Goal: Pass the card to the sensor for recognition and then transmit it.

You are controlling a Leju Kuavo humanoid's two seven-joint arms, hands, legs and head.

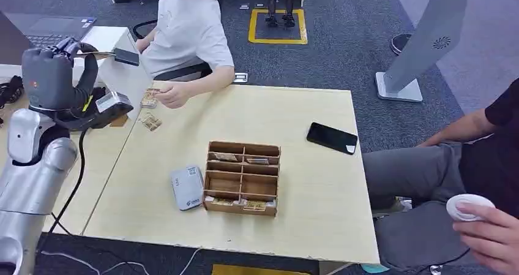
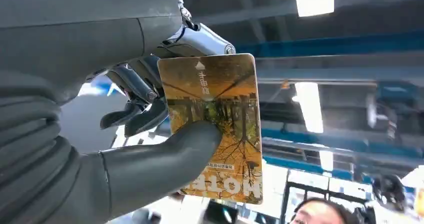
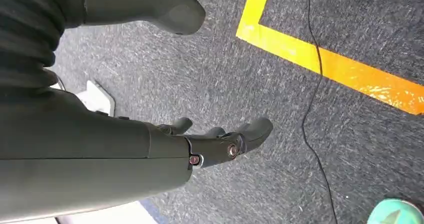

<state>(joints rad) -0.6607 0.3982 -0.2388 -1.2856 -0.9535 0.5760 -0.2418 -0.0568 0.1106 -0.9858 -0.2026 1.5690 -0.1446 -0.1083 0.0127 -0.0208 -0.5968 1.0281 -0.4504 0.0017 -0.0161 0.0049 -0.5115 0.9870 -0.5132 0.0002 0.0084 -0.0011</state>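
I'm looking down on a pale wooden table (image 1: 294,140) standing on grey carpet, with a yellow-taped square (image 1: 278,27) marked on the floor beyond it. Near the middle of the table sits a wooden organizer (image 1: 243,178) with cards in some compartments, and a small grey card reader (image 1: 187,187) lies just beside its left side. A black phone (image 1: 332,138) rests toward the right edge. A person in a white shirt (image 1: 188,27) sits at the far side, one hand on cards near the table's far-left corner; another person sits to the right, holding a white round object (image 1: 468,205).

My left hand (image 1: 54,73) is raised high at the left, over the neighbouring desk, well apart from the reader. It's pinching the card (image 2: 215,126), thumb pressed on the printed face, fingers behind; the card's top half sticks clear of the grasp.

My right hand (image 3: 220,144) hangs over the carpet near a yellow floor line, fingers loosely extended, holding nothing.

The table's near edge and the stretch between organizer and phone are bare wood.
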